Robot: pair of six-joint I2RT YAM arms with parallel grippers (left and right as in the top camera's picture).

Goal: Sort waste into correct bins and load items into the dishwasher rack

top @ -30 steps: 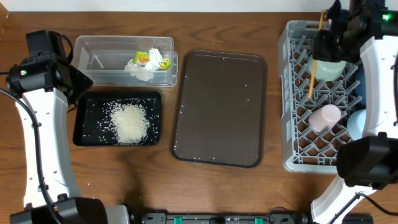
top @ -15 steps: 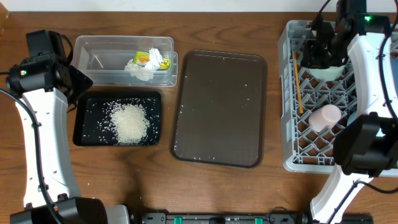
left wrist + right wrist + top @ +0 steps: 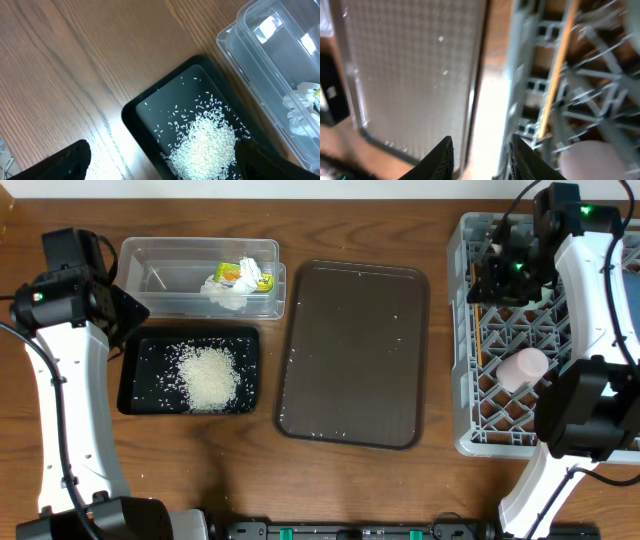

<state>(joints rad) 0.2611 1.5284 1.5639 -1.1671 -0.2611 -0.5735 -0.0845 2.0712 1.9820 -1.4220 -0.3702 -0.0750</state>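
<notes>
Clear tub [image 3: 160,275]: crumpled tissue [image 3: 228,296] and yellow-green wrapper [image 3: 247,275] at the right end.
Black tray [image 3: 135,370]: heap of rice [image 3: 208,375] mid-tray, stray grains around it.
Brown tray [image 3: 352,355]: a few loose grains.
Dishwasher rack [image 3: 465,380]: orange stick [image 3: 479,330] lying along the left side; pink cup [image 3: 523,368] near the middle.
Left gripper [image 3: 162,152]: spread wide, empty, above the black tray.
Right gripper [image 3: 480,162]: jaws parted, gripping nothing, over the rack's left edge.

Orange stick [image 3: 557,70]: thin, lying free in grey rack [image 3: 465,380], just ahead of rt jaws. Pink cup [image 3: 524,367]: upside down, near the stick. Rice heap [image 3: 205,147]: in black tray [image 3: 150,117], ahead of left jaws. Tissue [image 3: 228,298] + wrapper [image 3: 243,275]: in clear tub [image 3: 160,270].
</notes>
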